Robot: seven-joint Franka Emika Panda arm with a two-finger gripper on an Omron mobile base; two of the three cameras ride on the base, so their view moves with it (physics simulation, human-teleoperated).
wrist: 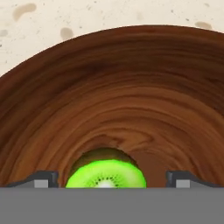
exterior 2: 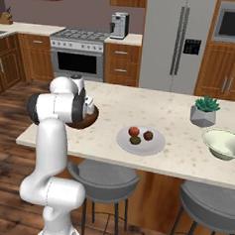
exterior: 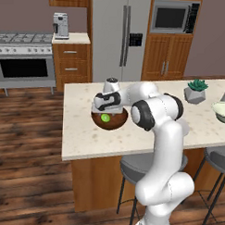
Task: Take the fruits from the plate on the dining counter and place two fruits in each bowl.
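The dark reddish-brown wooden bowl point(exterior: 114, 124) stands near the left end of the cream dining counter point(exterior: 80, 141). In it lies the bright green fruit point(exterior: 105, 117), cut face up point(wrist: 106, 174). My gripper point(wrist: 112, 179) hangs open just over the bowl, its fingertips point(wrist: 41, 179) standing clear on either side of the green fruit. On the pale plate point(exterior 2: 155, 144) rest the red fruit point(exterior 2: 134, 131) and two dark brown fruits point(exterior 2: 148, 135) point(exterior 2: 135, 140). The pale cream-green bowl point(exterior 2: 224, 143) sits at the counter's right end. My arm hides much of the brown bowl point(exterior 2: 89, 121) in the right base view.
A spiky potted succulent point(exterior 2: 205, 111) stands behind the pale bowl. Grey stools point(exterior 2: 103, 175) are tucked under the counter's near edge. Stove, fridge and cabinets line the far wall.
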